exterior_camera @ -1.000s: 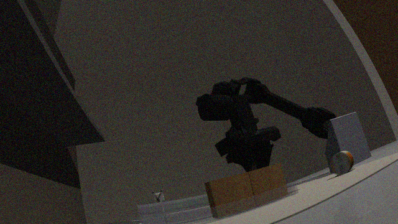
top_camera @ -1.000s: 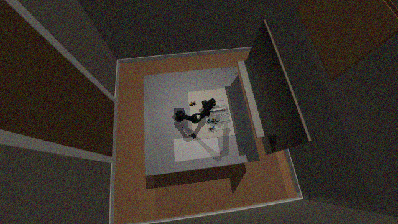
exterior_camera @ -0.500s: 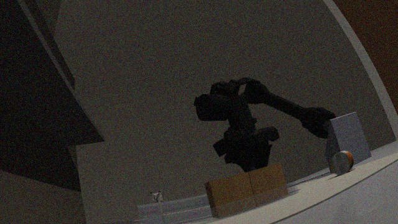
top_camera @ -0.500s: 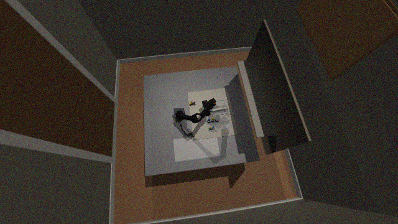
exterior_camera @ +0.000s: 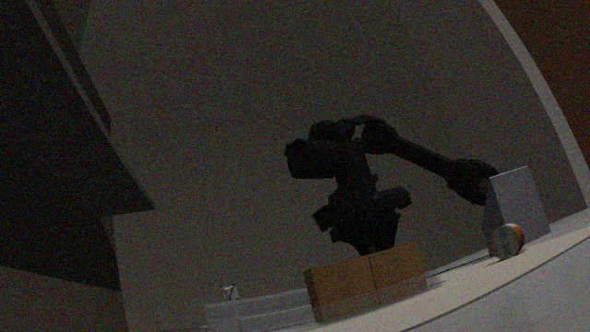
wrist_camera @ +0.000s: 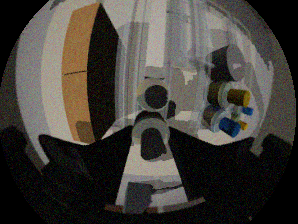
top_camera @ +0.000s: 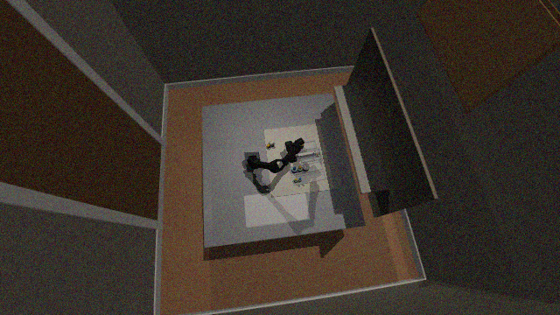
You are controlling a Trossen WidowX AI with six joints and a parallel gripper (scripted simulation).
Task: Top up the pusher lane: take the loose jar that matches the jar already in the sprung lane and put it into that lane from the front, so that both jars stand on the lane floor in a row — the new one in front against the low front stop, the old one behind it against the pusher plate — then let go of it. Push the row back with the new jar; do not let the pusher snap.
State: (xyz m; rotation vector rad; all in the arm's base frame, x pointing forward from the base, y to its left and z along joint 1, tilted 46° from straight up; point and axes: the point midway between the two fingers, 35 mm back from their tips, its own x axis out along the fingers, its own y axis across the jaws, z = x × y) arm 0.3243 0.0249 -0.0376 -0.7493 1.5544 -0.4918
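Observation:
In the wrist view my gripper (wrist_camera: 150,129) is shut on a grey jar with a dark lid (wrist_camera: 152,137), held upright between the fingers. Right ahead of it stands a matching dark-lidded jar (wrist_camera: 156,96) in a clear-railed lane (wrist_camera: 174,50); the two look close, and I cannot tell whether they touch. The pusher plate is hidden behind the far jar. In the top view the gripper (top_camera: 298,143) is at the front of the lane rack (top_camera: 311,153). In the exterior view the arm (exterior_camera: 350,184) is a dark shape and its fingers are hidden.
Jars with yellow and blue lids (wrist_camera: 232,111) (top_camera: 299,173) stand to the right of the lane. An orange-lidded jar (top_camera: 269,145) (exterior_camera: 506,240) lies on its side beside a grey block (exterior_camera: 518,203). A tall orange box (wrist_camera: 81,63) stands to the left; a brown box (exterior_camera: 364,278) hides the gripper in the exterior view.

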